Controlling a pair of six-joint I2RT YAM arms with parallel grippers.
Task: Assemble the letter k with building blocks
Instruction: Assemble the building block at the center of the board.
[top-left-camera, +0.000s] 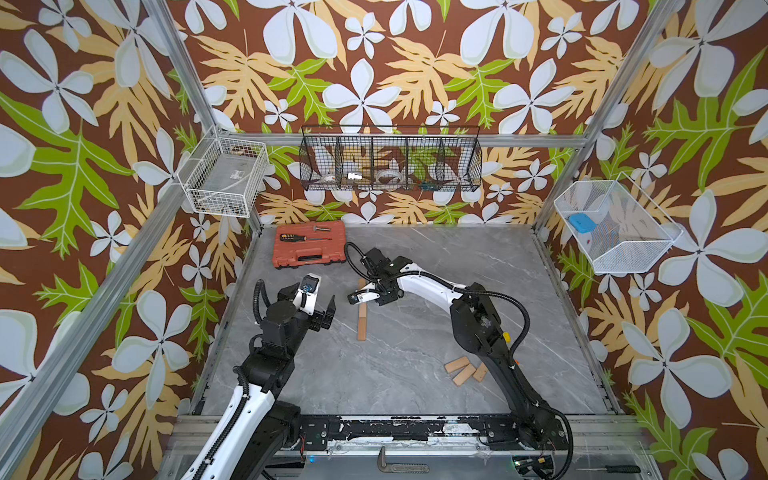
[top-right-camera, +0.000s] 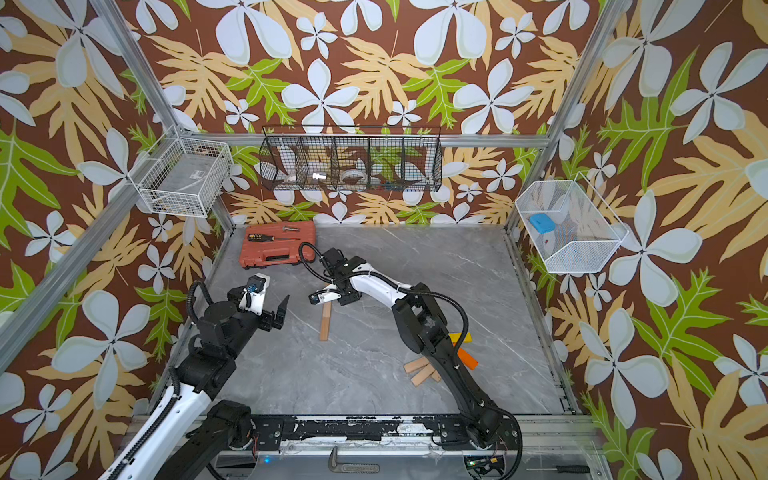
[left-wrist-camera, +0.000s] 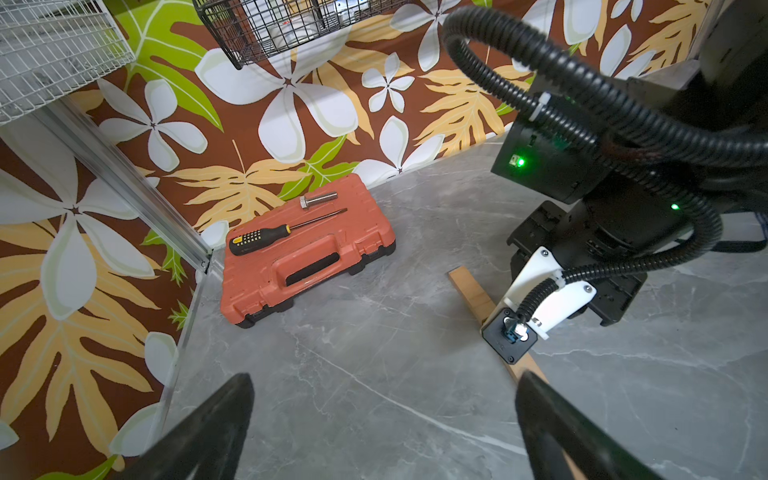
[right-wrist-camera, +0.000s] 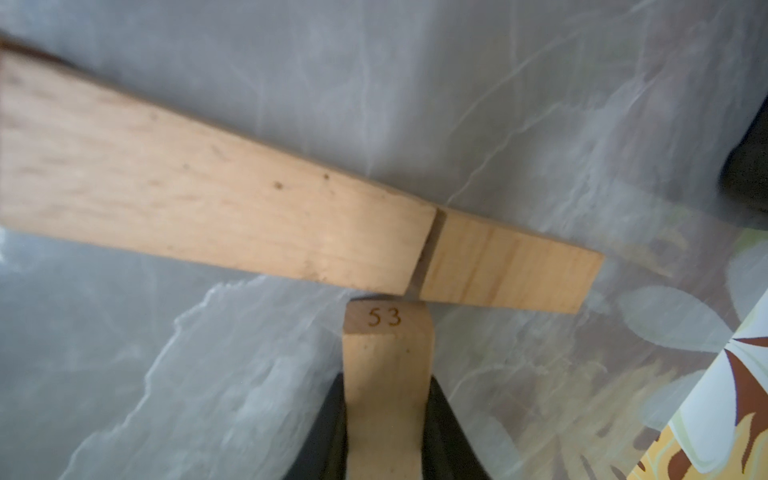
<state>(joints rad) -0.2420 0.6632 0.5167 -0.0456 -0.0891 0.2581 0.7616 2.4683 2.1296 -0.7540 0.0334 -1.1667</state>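
- My right gripper (right-wrist-camera: 386, 415) is clamped on a plain wood block, the held plank (right-wrist-camera: 388, 365), which is stamped 53 near its free end. A black finger (right-wrist-camera: 444, 428) presses on each side of it.
- The held plank's long axis runs straight out from the jaws. Its free end points at a row of two plain planks (right-wrist-camera: 249, 216) lying flat on the grey table (top-left-camera: 478, 257).
- That end sits right at the seam where the two planks meet end to end. It comes in at a steep angle, not quite square. I can't tell whether it touches the row or is just beside it.
- In both top views the row of two planks (top-left-camera: 362, 324) has its long axis running from the near edge toward the back wall. The right wrist covers its far part.
- My left gripper (left-wrist-camera: 386, 419) is spread wide and holds nothing. Its fingers (left-wrist-camera: 216, 424) hover above the table, to the left of the row.
- The spare planks (top-left-camera: 464, 374) lie in a loose cluster beside the right arm, well apart from the row, each slanted a different way.
- In a top view a yellow plank (top-right-camera: 463, 337) and an orange plank (top-right-camera: 467, 359) show past the arm.
- The red-orange tool case (top-left-camera: 309, 245) sits at the far left corner with a screwdriver (top-left-camera: 303, 238) and a bolt (top-left-camera: 322, 228) on its lid.
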